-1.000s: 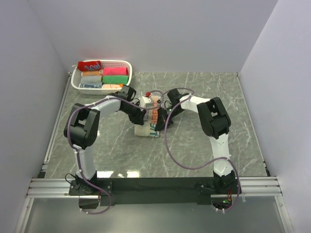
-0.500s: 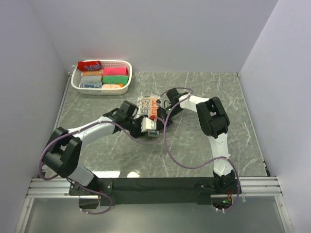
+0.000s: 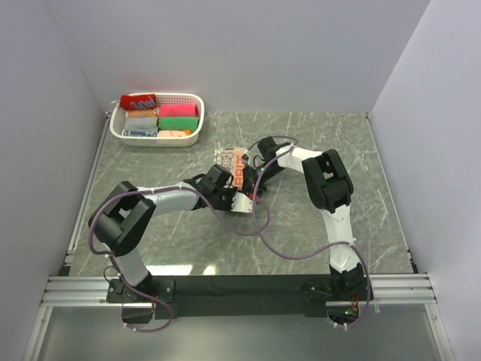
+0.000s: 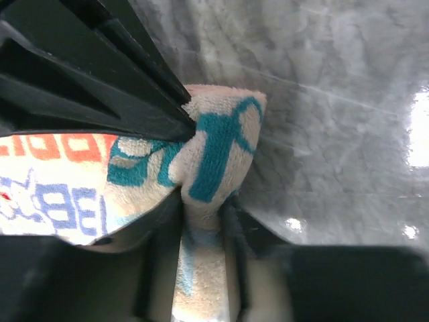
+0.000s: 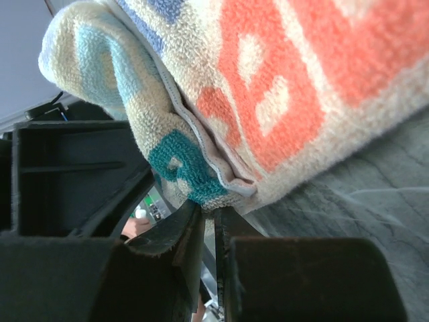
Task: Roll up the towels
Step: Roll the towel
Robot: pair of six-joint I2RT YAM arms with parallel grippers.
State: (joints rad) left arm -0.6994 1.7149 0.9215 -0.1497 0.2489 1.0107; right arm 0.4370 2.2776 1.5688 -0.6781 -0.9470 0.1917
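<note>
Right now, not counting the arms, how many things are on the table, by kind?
Rolls in the basket: 6
Towel outside it: 1
Basket: 1
Total: 8

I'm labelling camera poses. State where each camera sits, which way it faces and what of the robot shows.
Top external: above and behind the bases, looking down on the grey marble table; both arms show, meeting at the cream terry towel with orange and teal print; white plastic basket far left.
Left wrist: on the left arm, looking along the left gripper, which pinches a towel fold.
Right wrist: low over the table, looking along the right gripper, nipping the towel's hem.
Shared: all show that towel.
</note>
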